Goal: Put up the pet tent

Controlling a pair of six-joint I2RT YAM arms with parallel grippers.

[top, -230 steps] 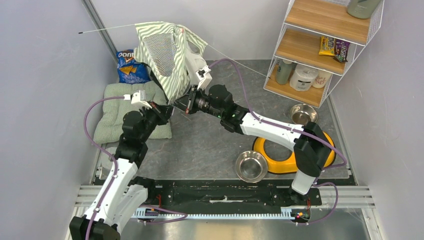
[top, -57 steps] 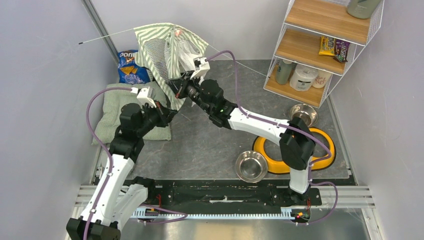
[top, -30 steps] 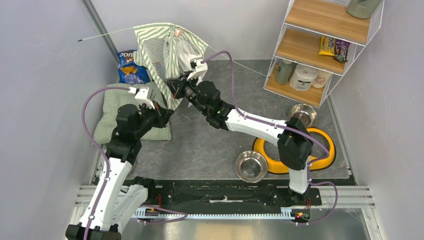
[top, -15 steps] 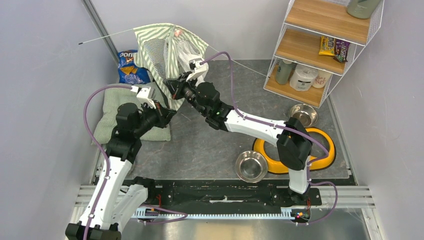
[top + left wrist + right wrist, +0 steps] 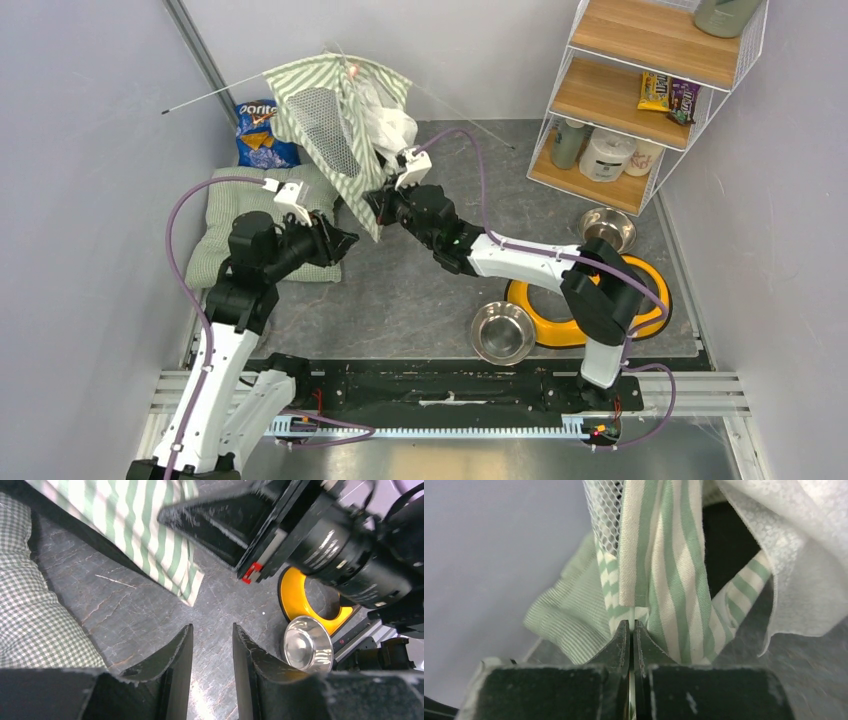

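Pet tent (image 5: pixel 340 110), green-and-white striped with a mesh panel: hangs crumpled above the right gripper (image 5: pixel 631 630), whose jaws are closed tight on its lower hem. Left gripper (image 5: pixel 212 630): jaws narrowly parted, empty, near the hem's corner without touching. Checked cushion (image 5: pixel 30 605) beside it.

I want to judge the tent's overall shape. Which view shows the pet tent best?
Top external: only there does nearly the whole pet tent show, outline included. The right wrist view shows just the part of it around the right gripper; the left wrist view shows just a hanging striped corner.
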